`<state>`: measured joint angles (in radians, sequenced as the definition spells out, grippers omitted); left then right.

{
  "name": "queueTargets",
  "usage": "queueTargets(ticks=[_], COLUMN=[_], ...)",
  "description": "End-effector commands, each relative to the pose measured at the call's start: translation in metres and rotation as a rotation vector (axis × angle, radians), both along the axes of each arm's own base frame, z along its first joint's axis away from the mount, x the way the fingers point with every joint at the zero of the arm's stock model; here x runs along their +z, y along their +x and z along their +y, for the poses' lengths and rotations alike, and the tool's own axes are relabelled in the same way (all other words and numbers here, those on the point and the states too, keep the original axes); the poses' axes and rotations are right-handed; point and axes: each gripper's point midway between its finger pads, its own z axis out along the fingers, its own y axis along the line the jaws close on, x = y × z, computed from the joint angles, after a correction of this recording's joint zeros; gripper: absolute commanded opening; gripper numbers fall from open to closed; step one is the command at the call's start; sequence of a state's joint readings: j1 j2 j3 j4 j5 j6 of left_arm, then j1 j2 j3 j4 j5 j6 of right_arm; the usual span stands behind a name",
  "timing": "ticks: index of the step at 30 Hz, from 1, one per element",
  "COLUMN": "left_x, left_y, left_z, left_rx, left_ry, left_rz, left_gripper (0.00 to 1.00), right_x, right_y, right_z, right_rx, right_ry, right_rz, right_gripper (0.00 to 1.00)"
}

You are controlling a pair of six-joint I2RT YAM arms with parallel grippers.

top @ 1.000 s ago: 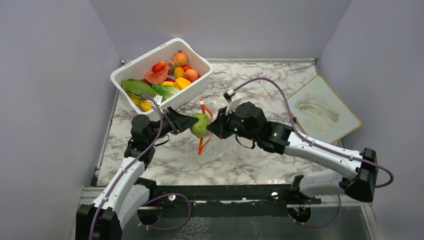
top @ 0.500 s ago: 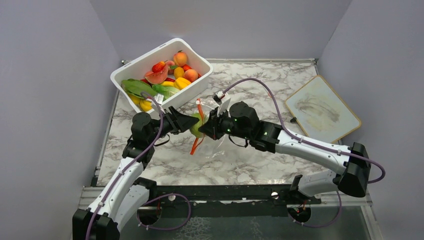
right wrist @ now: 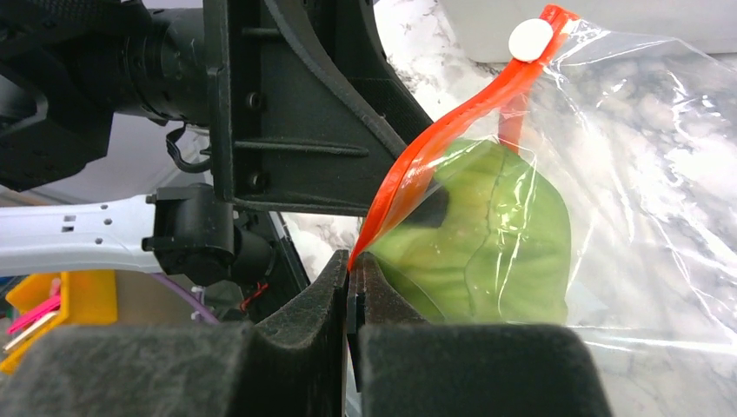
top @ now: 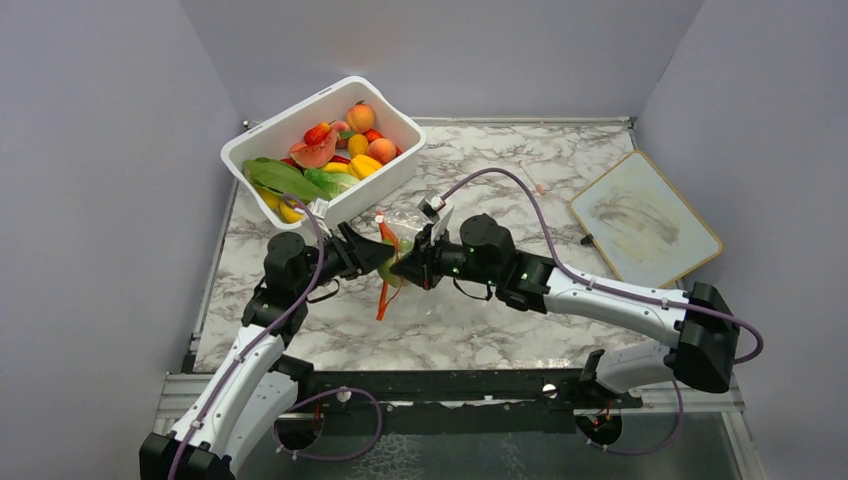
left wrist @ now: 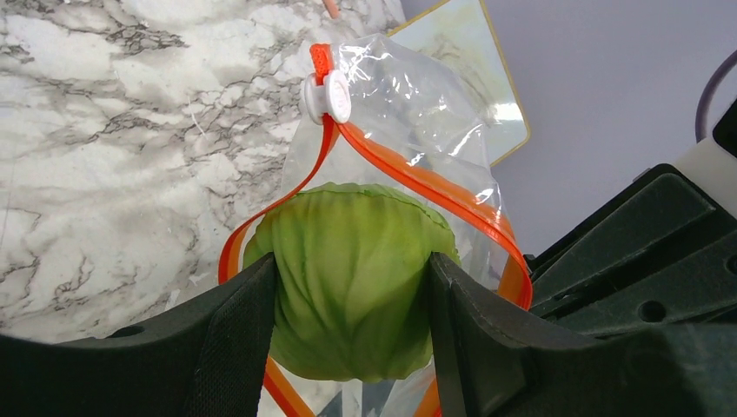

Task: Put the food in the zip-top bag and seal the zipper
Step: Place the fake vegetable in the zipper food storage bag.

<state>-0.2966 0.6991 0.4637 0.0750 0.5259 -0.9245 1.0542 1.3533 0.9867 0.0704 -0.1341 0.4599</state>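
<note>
Left gripper [left wrist: 351,271] grasps the round green cabbage [left wrist: 349,228], one finger [left wrist: 228,340] on each flank, jaws spread to the cabbage's width. The cabbage sits in the mouth of the clear zip-top bag [left wrist: 415,97], held above the marble table [top: 520,165]. The orange-red zipper [left wrist: 422,181] splits around it, one strip on each side, and the white slider [left wrist: 328,94] is parked at the far end of the mouth. Right gripper [right wrist: 352,271] is clenched on one zipper strip. In the right wrist view the cabbage shows through the clear film, partly inside. The rest of the food [top: 340,150] lies in the white tub [top: 290,113] at far left. A framed pale board [top: 645,215] lies at far right.
</note>
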Motion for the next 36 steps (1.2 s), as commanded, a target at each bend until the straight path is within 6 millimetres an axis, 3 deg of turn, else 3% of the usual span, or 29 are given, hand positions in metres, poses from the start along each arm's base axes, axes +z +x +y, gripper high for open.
queueTargets(ticks=[1, 5, 10, 16, 26, 36], left_x=[0.025, 0.034, 0.046, 0.063, 0.073, 0.066], left_y=[0.003, -0.002, -0.013, -0.031, -0.037, -0.025], left_z=[-0.002, -0.007, -0.012, -0.016, -0.008, 0.012], left_rx=[0.006, -0.041, -0.113, -0.186, -0.2, -0.147], left_ry=[-0.018, -0.031, -0.035, -0.051, 0.085, 0.317], left_rz=[-0.027, -0.038, -0.075, -0.103, -0.204, -0.233], left_gripper=[0.33, 0.67, 0.8, 0.84, 0.88, 0.79], right_x=[0.02, 0.021, 0.023, 0.033, 0.048, 0.045], right_y=[-0.004, -0.001, 0.004, 0.004, 0.005, 0.012], right_z=[-0.001, -0.011, -0.025, -0.04, -0.058, -0.078], right_rx=[0.028, -0.016, -0.098, -0.173, -0.233, -0.322], right_ry=[0.076, 0.079, 0.101, 0.184, 0.256, 0.216], right_rz=[-0.074, -0.08, -0.056, -0.007, -0.019, -0.032], right_gripper=[0.01, 0.01, 0.01, 0.01, 0.01, 0.01])
